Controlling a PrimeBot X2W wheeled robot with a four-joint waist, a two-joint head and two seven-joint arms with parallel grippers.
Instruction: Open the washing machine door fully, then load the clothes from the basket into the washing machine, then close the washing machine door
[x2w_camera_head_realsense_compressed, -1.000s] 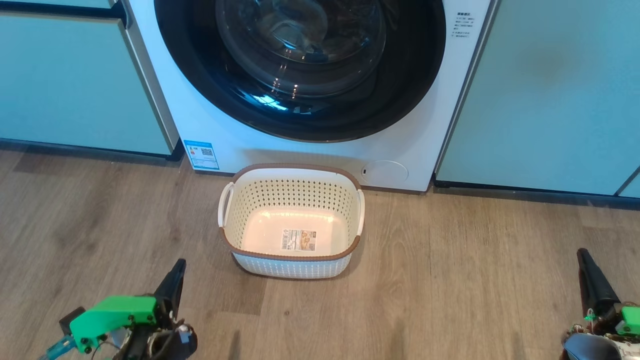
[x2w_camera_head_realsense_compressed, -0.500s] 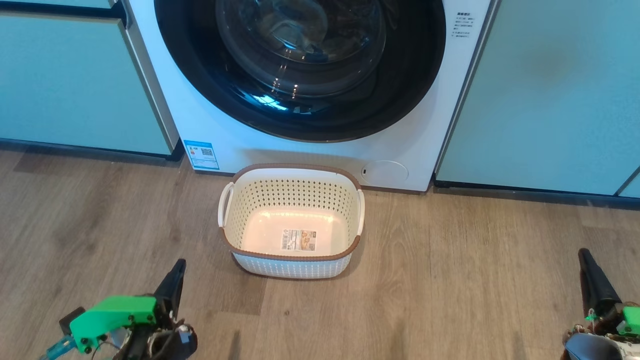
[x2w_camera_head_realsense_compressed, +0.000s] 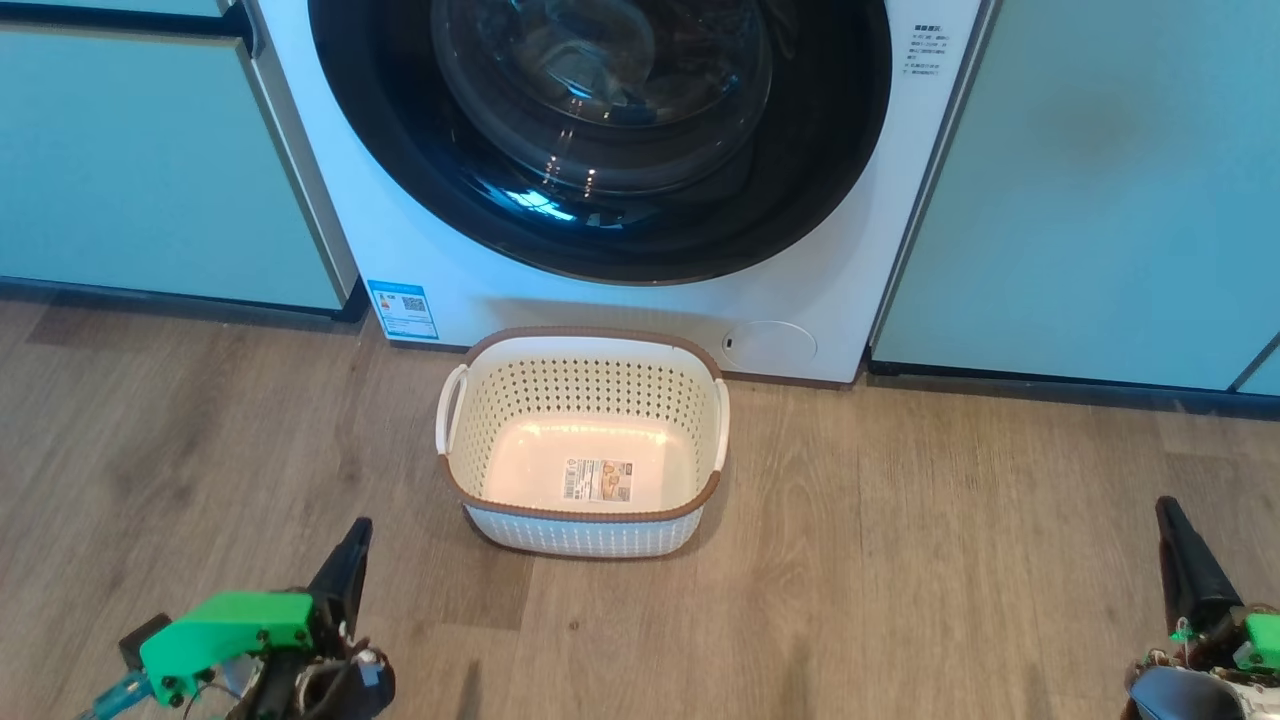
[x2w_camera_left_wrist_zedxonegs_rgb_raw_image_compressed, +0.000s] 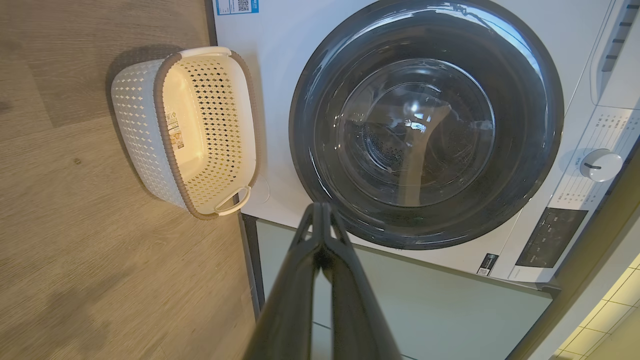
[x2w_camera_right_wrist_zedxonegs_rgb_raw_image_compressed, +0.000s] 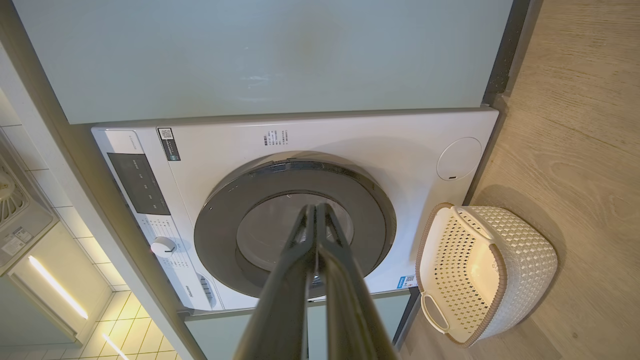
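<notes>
White sheet-metal front of the washing machine (x2w_camera_head_realsense_compressed: 850, 290), flanked by pale teal cabinets (x2w_camera_head_realsense_compressed: 150, 160), as seen from the head camera. The frame's upper edge cuts off the top of the washing machine door (x2w_camera_head_realsense_compressed: 380, 170), which stands slightly ajar. Reflections on its bulging glass make the drum's interior hard to make out. The lower edge cuts off both wrists.

At lower left the left gripper (x2w_camera_head_realsense_compressed: 358, 530) hangs low over the floor (x2w_camera_head_realsense_compressed: 900, 570), fingers pointing toward the machine, well apart from the basket (x2w_camera_head_realsense_compressed: 590, 538). A bright green bracket (x2w_camera_head_realsense_compressed: 225, 625) sits on its wrist. At lower right the right gripper (x2w_camera_head_realsense_compressed: 1168, 512) is posed alike, touching nothing. In each wrist view the two long dark fingers meet at their tips with nothing between them, so both grippers are closed and empty.

The basket stands upright on the floor just before the machine, below the door, between the blue energy sticker (x2w_camera_head_realsense_compressed: 403, 310) and the round hatch (x2w_camera_head_realsense_compressed: 770, 344). Whether it touches the front cannot be told. Its walls are cream-white plastic pierced with small holes, its rim is brown and its corners are rounded. A white handle sits at each short side, and a printed label (x2w_camera_head_realsense_compressed: 597, 480) lies on its smooth bottom. The door rim is glossy black; the floor is matte wood-grain plank.
</notes>
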